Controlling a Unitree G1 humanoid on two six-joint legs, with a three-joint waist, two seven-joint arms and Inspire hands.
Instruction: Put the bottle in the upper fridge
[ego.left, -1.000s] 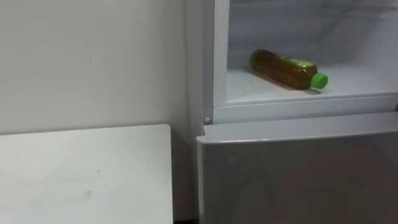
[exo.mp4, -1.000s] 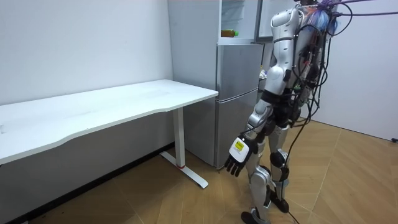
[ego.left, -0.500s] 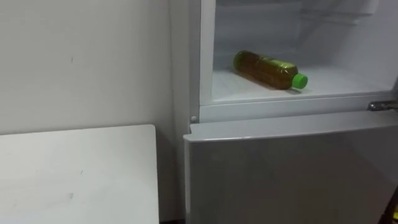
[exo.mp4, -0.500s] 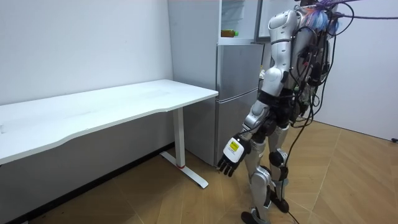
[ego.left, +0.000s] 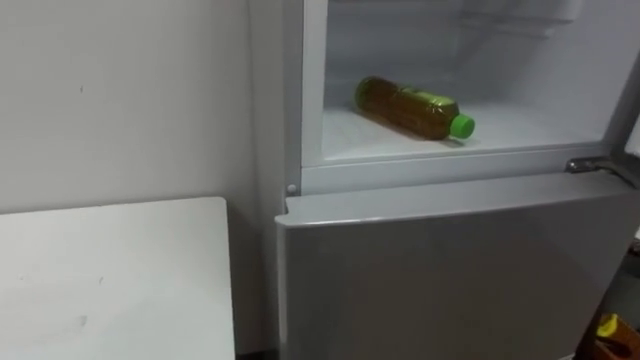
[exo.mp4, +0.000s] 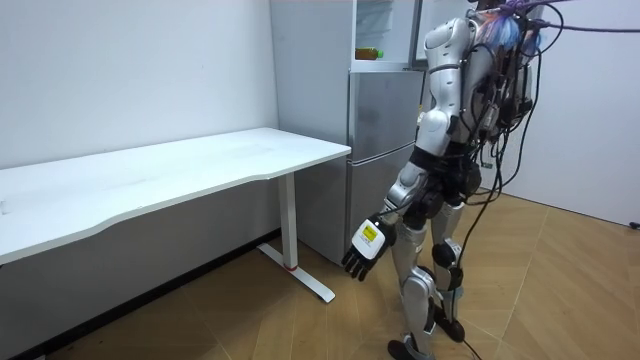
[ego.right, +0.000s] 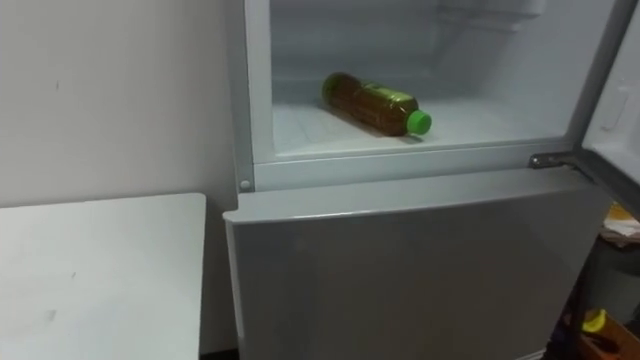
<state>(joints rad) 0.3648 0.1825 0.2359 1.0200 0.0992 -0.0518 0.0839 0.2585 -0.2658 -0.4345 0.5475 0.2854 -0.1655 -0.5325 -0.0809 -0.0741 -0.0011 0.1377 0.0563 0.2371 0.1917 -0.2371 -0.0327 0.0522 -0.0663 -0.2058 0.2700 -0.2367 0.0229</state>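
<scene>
A bottle (ego.left: 408, 108) of amber drink with a green cap lies on its side on the white shelf (ego.left: 510, 128) of the open upper fridge compartment, cap pointing right. No hand touches it. In the room view I stand upright just in front of the fridge (exo.mp4: 385, 150), where the bottle (exo.mp4: 369, 53) shows on the upper shelf. My left hand (exo.mp4: 364, 249) hangs low beside my leg with relaxed, open fingers and holds nothing.
The grey lower fridge door (ego.left: 450, 270) is closed. The upper door (ego.right: 615, 90) stands open at the right, above a metal hinge (ego.left: 585, 165). A white table (ego.left: 110, 280) stands against the wall left of the fridge. The floor is wood.
The eye view has shifted, so fridge and bottle sit further left in the picture. In the room view my left arm has swung a little toward the room view's left.
</scene>
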